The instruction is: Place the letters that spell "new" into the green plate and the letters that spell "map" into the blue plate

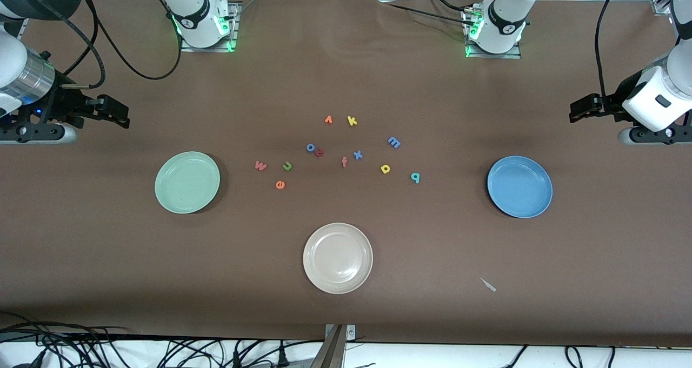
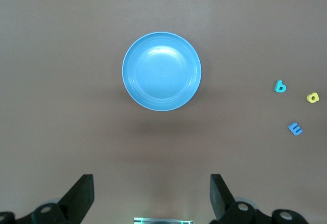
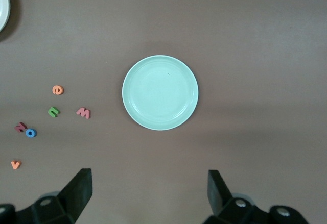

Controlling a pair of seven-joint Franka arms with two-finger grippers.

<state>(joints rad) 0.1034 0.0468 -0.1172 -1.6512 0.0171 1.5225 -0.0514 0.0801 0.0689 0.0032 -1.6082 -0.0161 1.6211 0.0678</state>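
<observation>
Brown cloth covered the table (image 1: 108, 281). Nearest to the front camera lay a beige plate (image 1: 338, 258), with nothing in it. Farther stood the green plate (image 1: 187, 182) toward the right arm's end and the blue plate (image 1: 519, 186) toward the left arm's end, both holding nothing.

Between them the letters lay scattered: the orange e (image 1: 280, 184), the green n (image 1: 287, 166) and the pink w (image 1: 260, 166) close to the green plate; the teal p (image 1: 415, 177), the yellow a (image 1: 385, 168) and the blue m (image 1: 394, 141) close to the blue plate.

The right gripper (image 1: 120, 115) waited over the table near the green plate, its fingers (image 3: 76, 191) apart and holding nothing; the letters were well apart from them. The left gripper (image 1: 577, 111) waited near the blue plate, fingers (image 2: 220, 193) also apart.
</observation>
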